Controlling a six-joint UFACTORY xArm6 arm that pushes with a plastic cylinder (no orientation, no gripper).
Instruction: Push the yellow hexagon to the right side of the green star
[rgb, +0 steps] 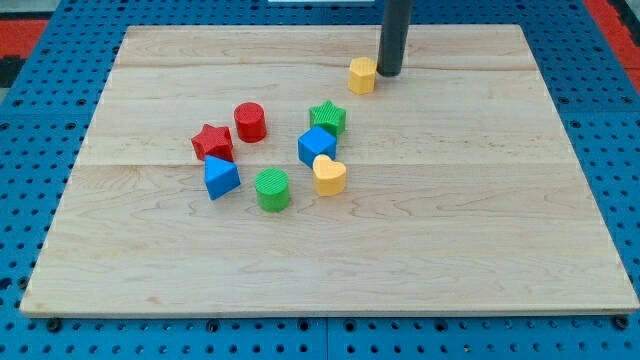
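Observation:
The yellow hexagon (362, 74) lies near the board's top edge, right of centre. My tip (388, 73) stands just to its right, touching or almost touching it. The green star (328, 118) lies below and a little to the left of the hexagon, at the top of a cluster of blocks.
A blue cube (316, 146) and a yellow heart (329, 175) sit just below the green star. A green cylinder (272, 189), a blue triangular block (221, 178), a red star (212, 143) and a red cylinder (250, 122) lie to the left. The wooden board (480, 220) rests on a blue pegboard.

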